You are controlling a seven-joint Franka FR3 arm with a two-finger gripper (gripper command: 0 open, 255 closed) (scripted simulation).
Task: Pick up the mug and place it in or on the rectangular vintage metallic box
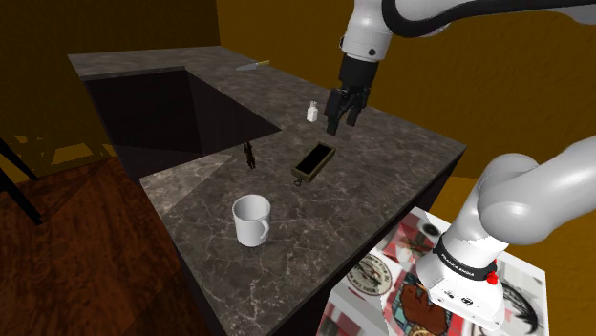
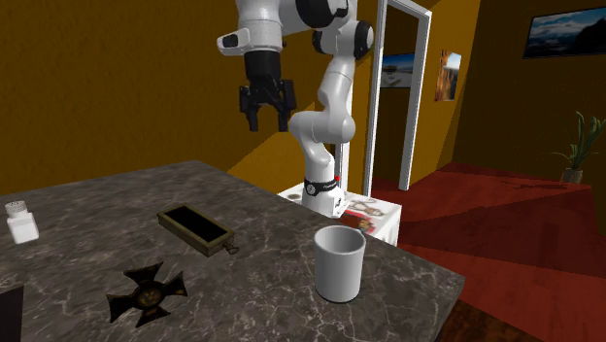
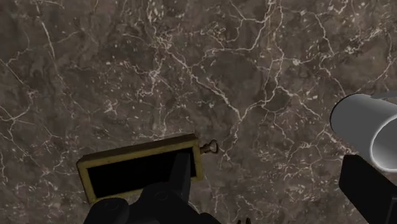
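Observation:
A white mug [image 1: 251, 220] [image 2: 339, 262] stands upright on the dark marble counter [image 1: 382, 181], near its front edge. A small rectangular box [image 1: 313, 161] [image 2: 196, 229] with a brass-coloured rim and a dark open inside lies a short way from it. My gripper [image 1: 344, 122] [image 2: 267, 119] hangs high above the counter, over the box's far side, open and holding nothing. In the wrist view the box [image 3: 140, 168] lies below by one finger [image 3: 175, 184], and the mug [image 3: 369, 130] lies by the other finger [image 3: 369, 188].
A small white shaker [image 1: 312, 113] [image 2: 20, 222] stands beyond the box. A dark cross-shaped ornament [image 1: 250, 156] [image 2: 148, 290] sits beside the box. A deep square recess [image 1: 162, 105] cuts into the counter. A knife with a yellow handle lies toward the far end.

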